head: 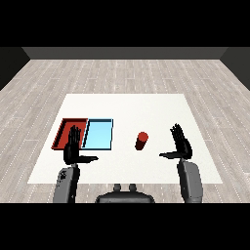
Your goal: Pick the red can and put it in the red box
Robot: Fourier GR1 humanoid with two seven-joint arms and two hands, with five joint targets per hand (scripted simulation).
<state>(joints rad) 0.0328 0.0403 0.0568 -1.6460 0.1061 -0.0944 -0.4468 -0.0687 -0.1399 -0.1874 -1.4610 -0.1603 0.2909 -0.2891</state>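
A red can [141,141] stands upright on the white table [127,107], a little right of the middle. My right hand [181,143] is held to the right of the can, apart from it, fingers straight and thumb pointing toward it. The red tray [64,128] lies at the left, next to the light blue tray [99,134]. My left hand [73,147] hovers open over the near edge of the red tray, covering part of it, thumb pointing right.
The two trays lie side by side, touching, at the table's left. Both grey forearms come in from the lower corners. Bare table surface spreads behind the can and between the can and the blue tray.
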